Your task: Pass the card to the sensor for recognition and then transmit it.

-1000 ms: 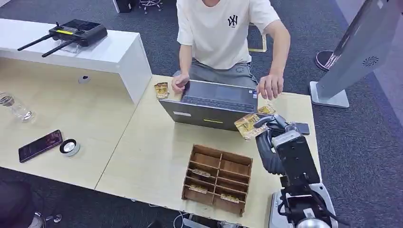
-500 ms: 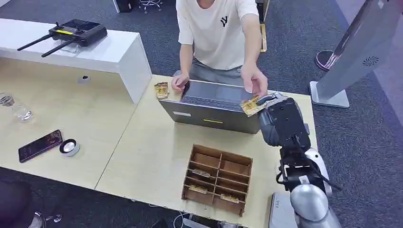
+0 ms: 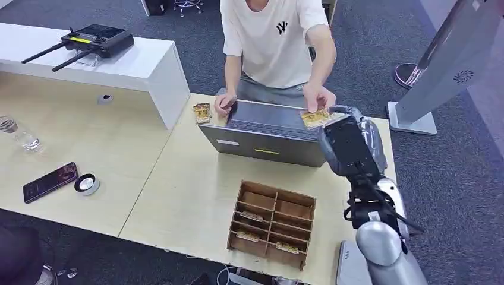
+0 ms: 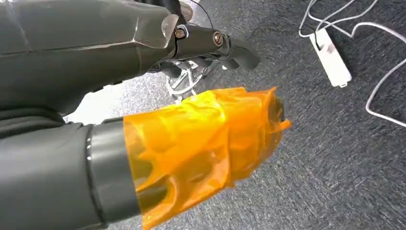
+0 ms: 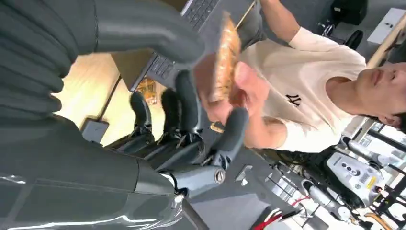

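Observation:
My right hand (image 3: pixel 346 142) is lifted over the far right of the table, past the laptop's (image 3: pixel 267 135) right corner. It holds a gold patterned card (image 3: pixel 315 117) out toward the person seated behind the laptop. That person's hand (image 3: pixel 320 98) grips the card's far end. In the right wrist view, the card (image 5: pixel 226 52) stands edge-on between my thumb and fingers (image 5: pixel 187 98), and the person's fingers (image 5: pixel 245 88) pinch it from the other side. My left hand (image 4: pixel 158 43) hangs above the carpet with nothing in it, its thumb (image 4: pixel 206 139) wrapped in orange tape.
A wooden compartment box (image 3: pixel 272 222) with a few cards sits near the table's front edge. Another gold card (image 3: pixel 202 112) lies by the person's other hand. On the left table are a phone (image 3: pixel 50 181), a small round tin (image 3: pixel 87 184) and a glass (image 3: pixel 18 134).
My right hand has risen and carried the card away from me, toward the person. The person's hand came across and took hold of the card.

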